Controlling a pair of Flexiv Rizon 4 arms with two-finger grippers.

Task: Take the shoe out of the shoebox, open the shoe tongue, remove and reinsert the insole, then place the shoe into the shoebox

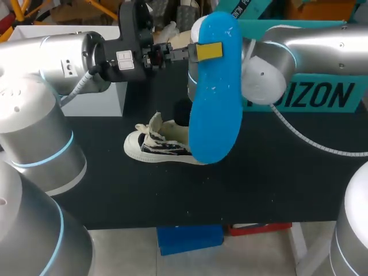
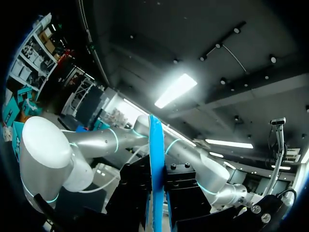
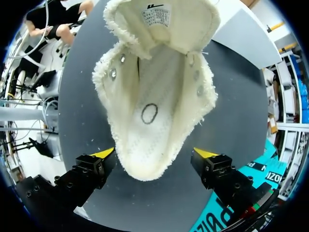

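Observation:
A blue insole (image 1: 215,98) hangs upright above the table, toe down, with my left gripper (image 1: 198,52) shut on its upper end. In the left wrist view the insole (image 2: 155,164) shows edge-on between the black fingers (image 2: 186,191). Below it a cream canvas shoe (image 1: 158,142) with a dark pattern lies on the black table. My right arm (image 1: 270,66) comes in behind the insole, which hides its gripper there. In the right wrist view the right gripper (image 3: 154,154) is open above the shoe (image 3: 154,96), its yellow tips either side of the heel and apart from it. The tongue is folded back, the inside bare.
A teal shoebox (image 1: 305,95) stands at the back right of the table, close behind my right arm. A white box (image 1: 106,100) sits at the back left under my left arm. The black tabletop (image 1: 172,190) stretches in front of the shoe.

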